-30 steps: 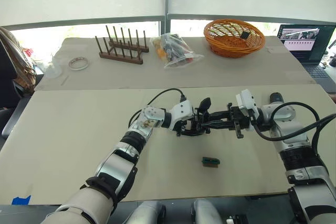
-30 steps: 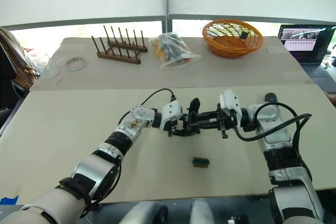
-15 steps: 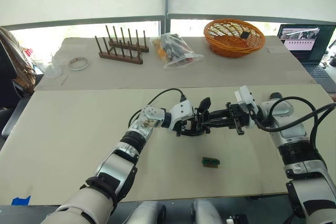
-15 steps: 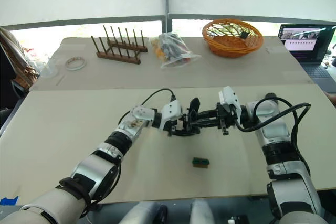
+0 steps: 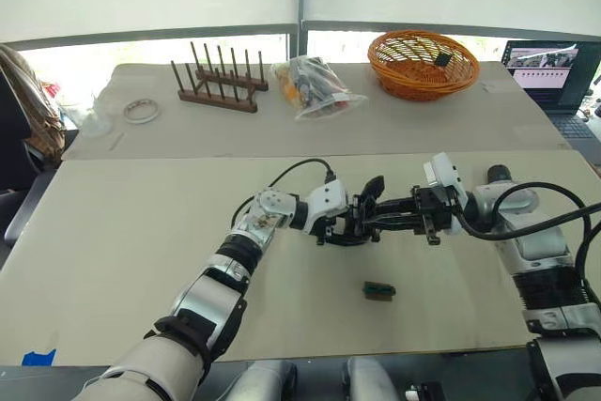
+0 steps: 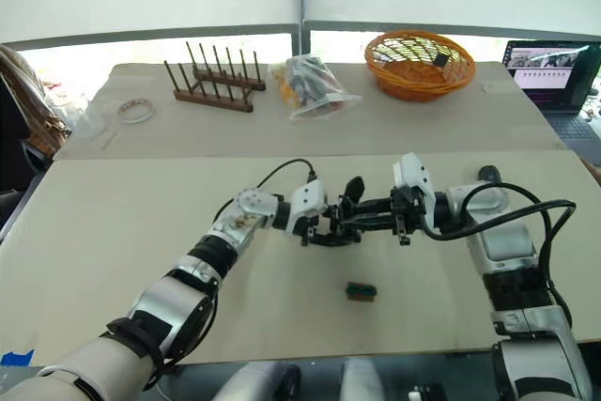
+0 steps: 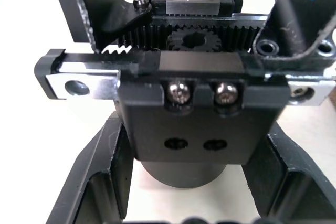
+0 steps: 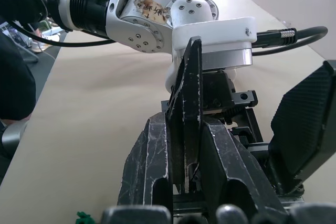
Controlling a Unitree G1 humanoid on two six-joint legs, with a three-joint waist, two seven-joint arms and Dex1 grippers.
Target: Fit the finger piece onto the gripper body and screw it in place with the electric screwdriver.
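The gripper body (image 5: 357,224) is a black assembly with a toothed rack, two screws (image 7: 202,92) and one pointed finger (image 5: 373,188) sticking up. My left gripper (image 5: 340,227) is shut on its round base (image 7: 181,174) just above the table. The finger piece (image 8: 188,103), flat and black, is pinched edge-on in my right gripper (image 5: 402,218), and its tip reaches the gripper body from the right. Both grippers meet at the middle of the near table. The electric screwdriver is out of view.
A small green and black part (image 5: 378,290) lies on the table in front of the grippers. On the far table stand a wooden peg rack (image 5: 218,89), a clear bag of parts (image 5: 312,89), an orange basket (image 5: 423,65) and a tape roll (image 5: 141,112). A laptop (image 5: 554,70) sits at far right.
My right forearm and elbow have shifted slightly to the right while its gripper stays against the gripper body with the finger piece. The left arm holds still.
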